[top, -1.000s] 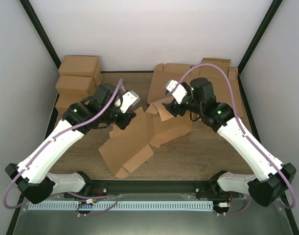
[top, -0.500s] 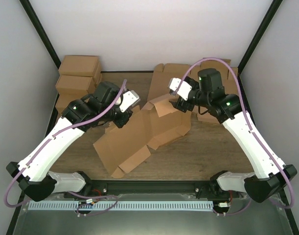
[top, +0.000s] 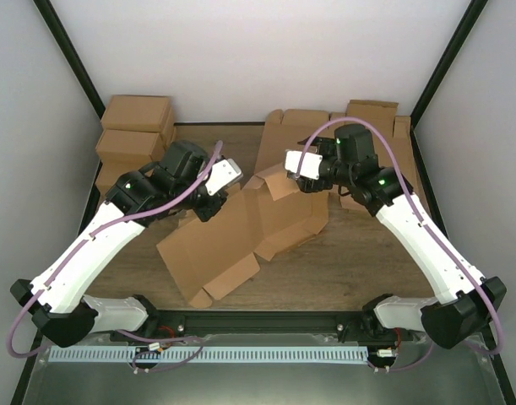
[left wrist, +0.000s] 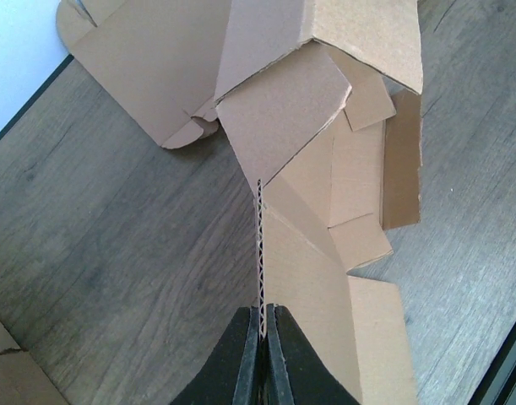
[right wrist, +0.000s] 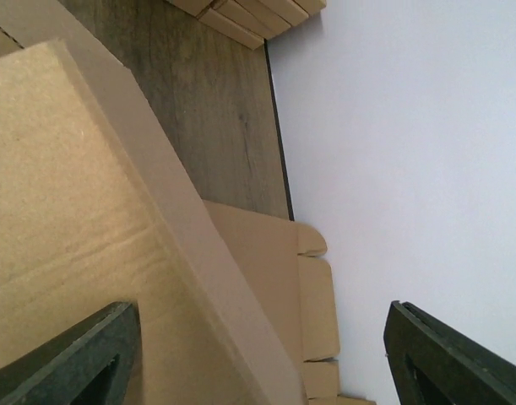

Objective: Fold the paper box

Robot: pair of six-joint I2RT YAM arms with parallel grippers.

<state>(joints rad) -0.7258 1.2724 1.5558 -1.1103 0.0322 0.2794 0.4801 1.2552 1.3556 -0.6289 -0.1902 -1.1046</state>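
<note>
The paper box (top: 249, 228) is a large brown die-cut sheet lying partly unfolded mid-table, its far panels raised. My left gripper (top: 218, 192) is shut on the edge of one upright panel. In the left wrist view the corrugated edge of the paper box (left wrist: 260, 245) runs straight into the closed left gripper (left wrist: 262, 314). My right gripper (top: 296, 164) hovers open at the box's raised far flap. In the right wrist view a folded panel of the paper box (right wrist: 80, 219) lies between the wide-apart fingers of the right gripper (right wrist: 262, 342), close to the left finger.
Finished brown boxes (top: 138, 126) are stacked at the back left. A sheaf of flat blanks (top: 372, 114) sits at the back right, and another flat blank (top: 291, 126) lies against the back wall. White walls close the table on three sides.
The box has shifted to the left with my left gripper still pinching it. My right gripper swung out, then came back left over the raised flap.
</note>
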